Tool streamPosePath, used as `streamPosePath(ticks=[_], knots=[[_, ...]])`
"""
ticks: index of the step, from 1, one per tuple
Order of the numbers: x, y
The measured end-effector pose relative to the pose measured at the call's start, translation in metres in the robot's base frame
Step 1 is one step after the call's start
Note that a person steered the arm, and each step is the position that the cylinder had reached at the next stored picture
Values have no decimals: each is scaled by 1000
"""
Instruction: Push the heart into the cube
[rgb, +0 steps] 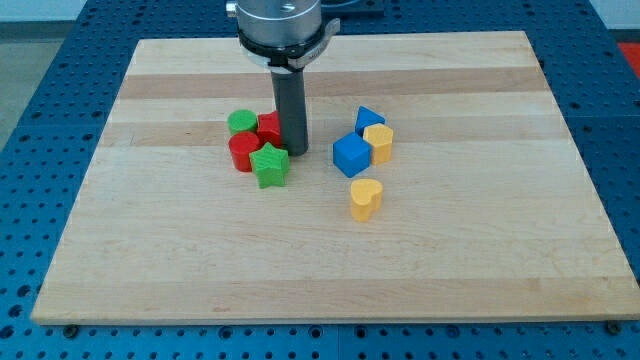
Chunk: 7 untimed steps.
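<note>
Camera view is showing you my tip (294, 152) resting beside the green star (269, 165), well to the view's left of the blue cube (351, 155); no pincer exists, so no jaw state applies. Your yellow heart (366, 198) is sitting just below the blue cube, apart from it. I judge I'm needing to circle beneath the yellow heart, since pushing upward closes that gap.

arm housing (279, 22) cut off at the view's top; red block (268, 128) partly hidden behind the rod (292, 110)
</note>
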<state>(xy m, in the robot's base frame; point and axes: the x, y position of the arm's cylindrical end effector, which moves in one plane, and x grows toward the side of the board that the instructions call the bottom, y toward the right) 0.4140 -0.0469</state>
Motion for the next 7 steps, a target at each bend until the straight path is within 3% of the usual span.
streamPosePath(ticks=[1,4,5,7], knots=[[1,13],[132,22],[113,75],[104,79]])
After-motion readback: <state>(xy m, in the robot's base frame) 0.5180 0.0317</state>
